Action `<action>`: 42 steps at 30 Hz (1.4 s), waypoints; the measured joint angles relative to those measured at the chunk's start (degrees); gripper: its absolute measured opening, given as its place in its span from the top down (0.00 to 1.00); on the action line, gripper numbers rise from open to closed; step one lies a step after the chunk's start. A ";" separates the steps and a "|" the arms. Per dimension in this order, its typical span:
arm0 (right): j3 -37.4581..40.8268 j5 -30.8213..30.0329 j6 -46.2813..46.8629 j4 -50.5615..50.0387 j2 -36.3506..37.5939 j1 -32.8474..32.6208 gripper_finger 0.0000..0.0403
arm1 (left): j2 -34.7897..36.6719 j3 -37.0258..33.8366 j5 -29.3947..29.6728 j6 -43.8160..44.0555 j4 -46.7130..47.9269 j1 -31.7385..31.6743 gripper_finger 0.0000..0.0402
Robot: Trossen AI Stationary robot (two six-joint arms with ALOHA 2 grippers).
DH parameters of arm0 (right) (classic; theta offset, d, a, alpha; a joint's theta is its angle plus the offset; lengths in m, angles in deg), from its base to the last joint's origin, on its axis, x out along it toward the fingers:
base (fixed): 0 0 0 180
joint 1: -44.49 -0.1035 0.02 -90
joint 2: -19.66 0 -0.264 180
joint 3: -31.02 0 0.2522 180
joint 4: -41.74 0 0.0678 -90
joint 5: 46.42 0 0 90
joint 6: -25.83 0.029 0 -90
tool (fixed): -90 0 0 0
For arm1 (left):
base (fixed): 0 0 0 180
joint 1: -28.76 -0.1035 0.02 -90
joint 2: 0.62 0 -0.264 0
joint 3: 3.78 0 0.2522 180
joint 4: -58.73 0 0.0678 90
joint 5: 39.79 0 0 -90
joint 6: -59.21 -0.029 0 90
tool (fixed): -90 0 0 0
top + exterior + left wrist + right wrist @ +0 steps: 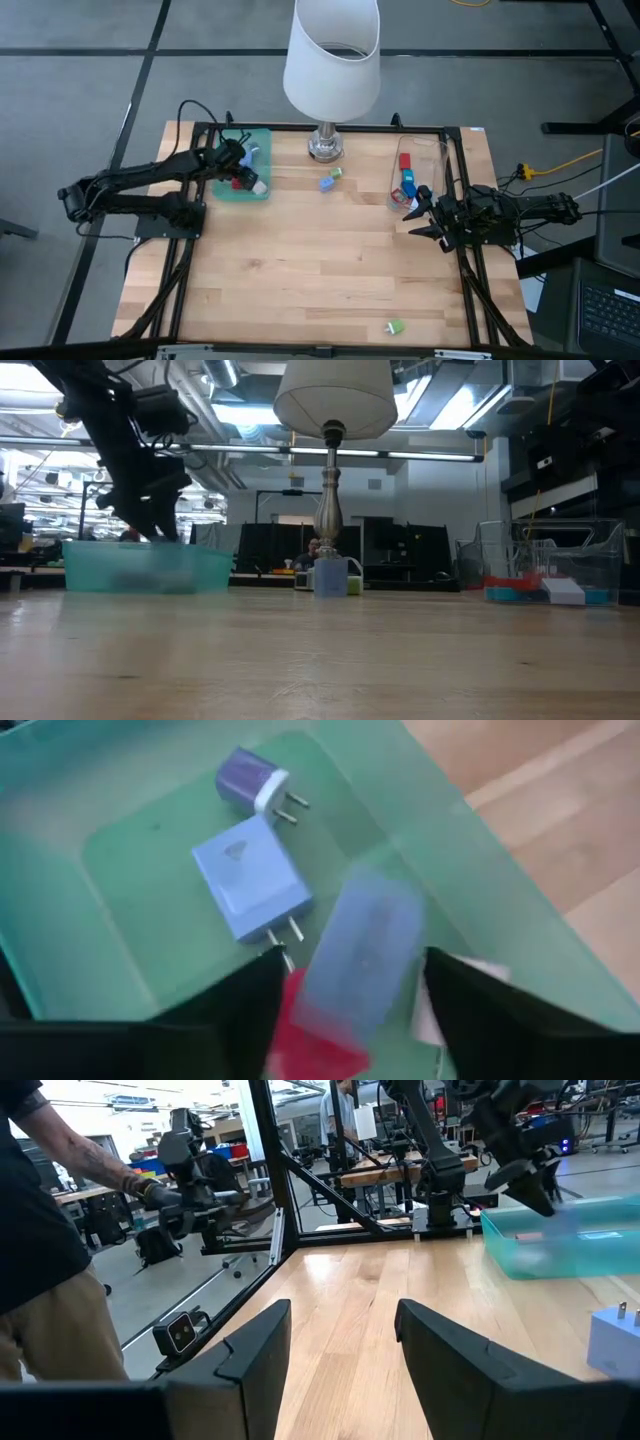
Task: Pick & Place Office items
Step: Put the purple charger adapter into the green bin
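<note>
Several office items (250, 885), one blurred, in green tray (130, 850)

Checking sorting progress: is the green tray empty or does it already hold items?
Not empty. The left wrist view shows the green tray holding a blue charger, a purple charger and a red piece.

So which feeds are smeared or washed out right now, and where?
Left wrist view: the blue piece between the left gripper's fingers is motion-smeared, while the two chargers in the green tray stay crisp. Low view: the tray looks soft, ceiling lights glare. Right wrist view: the tray blurs. High view: evenly lit, sharp.
</note>
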 joint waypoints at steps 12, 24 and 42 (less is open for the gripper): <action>0.01 0.00 0.00 0.00 0.02 0.02 0.52 | -0.11 0.02 -10.43 7.42 -21.52 5.29 0.18; 0.00 0.00 0.00 0.02 0.00 0.00 0.52 | -9.59 0.13 16.73 11.39 -52.56 21.77 0.20; 0.01 0.00 0.00 0.02 0.01 0.00 0.52 | -45.23 16.84 16.50 2.99 -64.45 33.59 0.25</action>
